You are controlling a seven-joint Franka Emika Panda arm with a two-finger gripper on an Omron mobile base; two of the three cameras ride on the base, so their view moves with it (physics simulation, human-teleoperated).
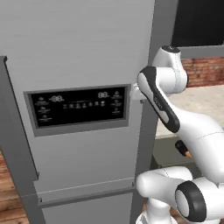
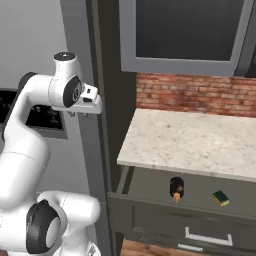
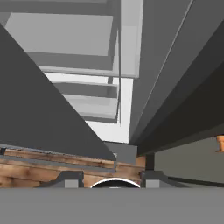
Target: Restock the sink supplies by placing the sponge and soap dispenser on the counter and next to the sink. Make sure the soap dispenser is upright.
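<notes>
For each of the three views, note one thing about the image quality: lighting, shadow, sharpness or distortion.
Left base view: even, flat light; the fridge's display panel is soft, its characters unreadable. Right base view: the open drawer lies in shade under the counter, yet the soap dispenser and sponge stay distinct. Hand view: steep perspective, lines converging; bright patch at centre.

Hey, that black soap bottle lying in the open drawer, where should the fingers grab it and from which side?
Probably around the squat black body of the soap dispenser, coming down from above. It lies on its side in the open drawer, pump pointing toward the drawer front, so the fingers should close across its width. The narrow pump looks a poor hold.
</notes>
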